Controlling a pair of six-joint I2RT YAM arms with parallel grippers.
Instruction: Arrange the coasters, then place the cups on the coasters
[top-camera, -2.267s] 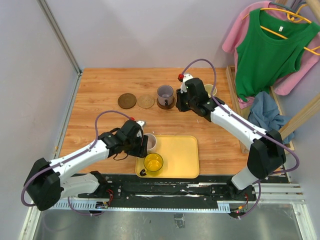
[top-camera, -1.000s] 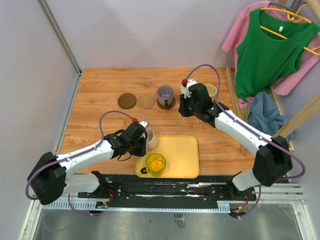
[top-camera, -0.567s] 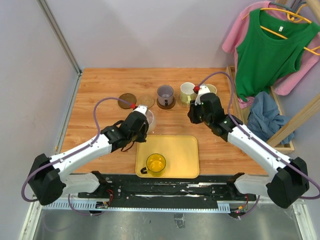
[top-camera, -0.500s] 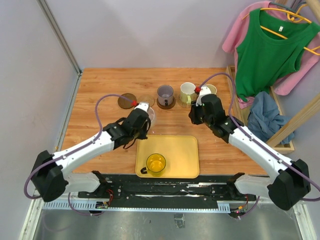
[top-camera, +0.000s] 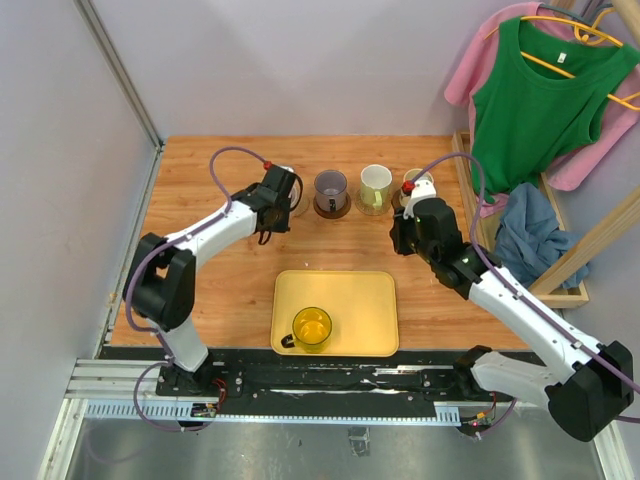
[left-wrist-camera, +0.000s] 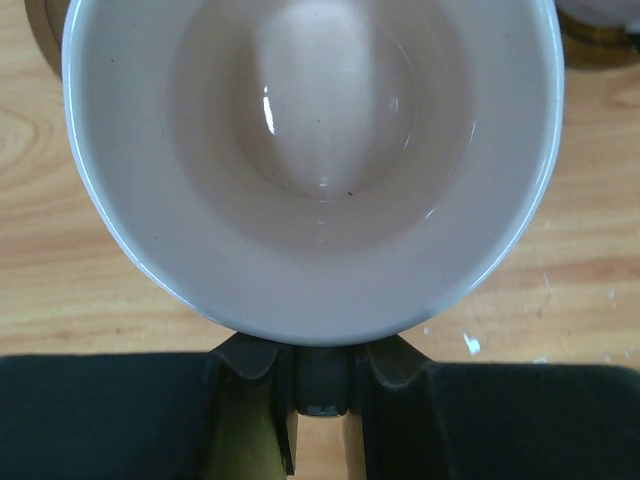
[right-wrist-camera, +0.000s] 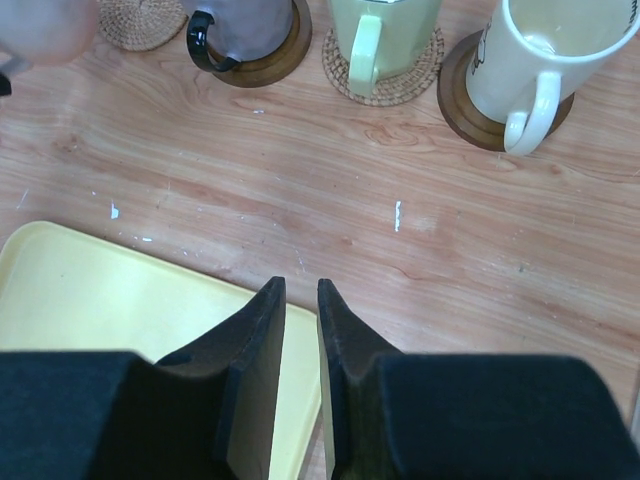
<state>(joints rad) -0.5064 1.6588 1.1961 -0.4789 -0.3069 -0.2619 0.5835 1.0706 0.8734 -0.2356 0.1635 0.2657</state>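
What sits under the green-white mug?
The green-white mug stands on a tan woven coaster; only the coaster's rim shows around the base, and its middle is covered by the mug.

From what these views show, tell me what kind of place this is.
Probably a robot test cell in a lab, not a home: two arms bolted to a metal rail at a wooden table, plain partition walls, and clothes on hangers kept alongside as props.

You see the purple-grey cup (top-camera: 331, 187) upright on a dark brown coaster (right-wrist-camera: 262, 60); right of it the pale green cup (top-camera: 376, 184) sits on a tan woven coaster (right-wrist-camera: 385, 76), then the cream cup (right-wrist-camera: 528, 58) on another dark coaster (right-wrist-camera: 462, 110). Left of the purple-grey cup, the pale pink cup (left-wrist-camera: 310, 160) is gripped above the wood. The yellow cup (top-camera: 308, 327) stands well nearer.
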